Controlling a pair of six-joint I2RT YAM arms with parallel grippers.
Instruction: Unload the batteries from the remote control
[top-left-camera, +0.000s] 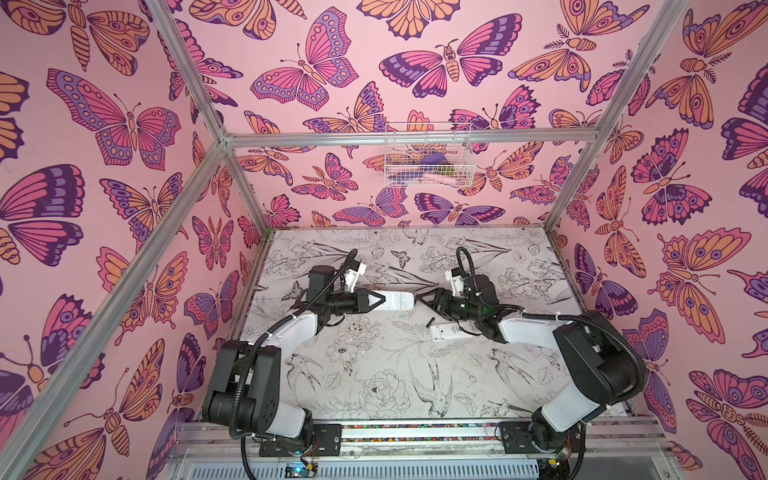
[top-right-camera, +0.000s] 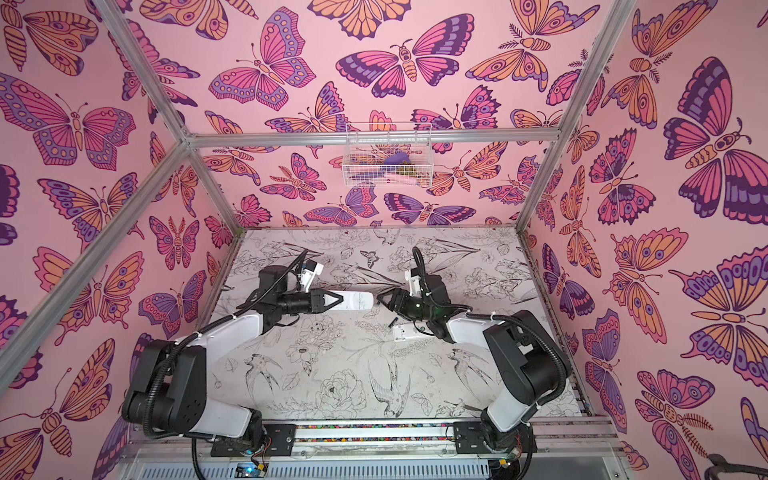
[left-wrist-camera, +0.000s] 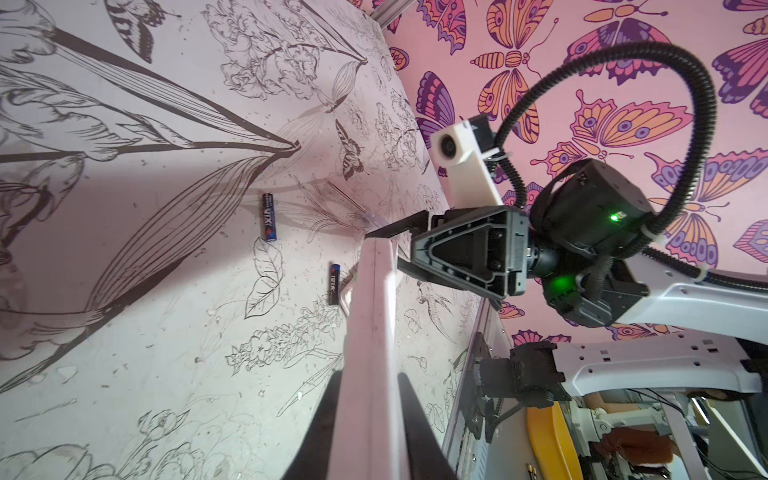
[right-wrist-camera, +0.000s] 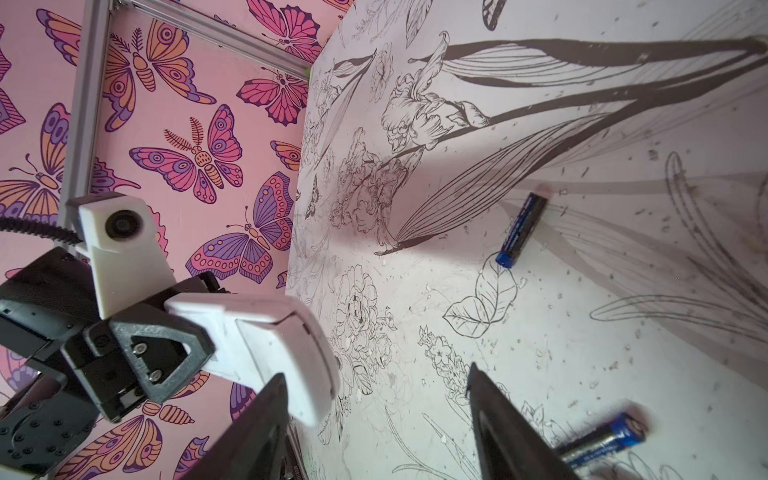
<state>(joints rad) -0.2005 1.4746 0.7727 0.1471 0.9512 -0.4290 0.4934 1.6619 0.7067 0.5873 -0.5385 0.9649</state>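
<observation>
My left gripper (top-left-camera: 380, 300) (top-right-camera: 340, 299) is shut on a white remote control (top-left-camera: 397, 301) (left-wrist-camera: 370, 332) (right-wrist-camera: 266, 332) and holds it level above the table. Its free end points at my right gripper (top-left-camera: 419, 300) (top-right-camera: 380, 300) (right-wrist-camera: 374, 374). That gripper stands open, with the remote's rounded end just inside the gap beside one finger (right-wrist-camera: 266, 415). Two dark blue-black batteries (left-wrist-camera: 269, 217) (left-wrist-camera: 334, 284) lie loose on the table below; the right wrist view shows them as well (right-wrist-camera: 521, 228) (right-wrist-camera: 602, 440). In both top views one battery (top-left-camera: 429, 322) (top-right-camera: 392, 321) shows.
A second white remote (top-left-camera: 444, 332) (top-right-camera: 405, 332) lies on the table, partly under my right arm. A wire basket (top-left-camera: 428, 160) hangs on the back wall. Aluminium frame posts and pink walls close in the flower-printed table (top-left-camera: 374, 374).
</observation>
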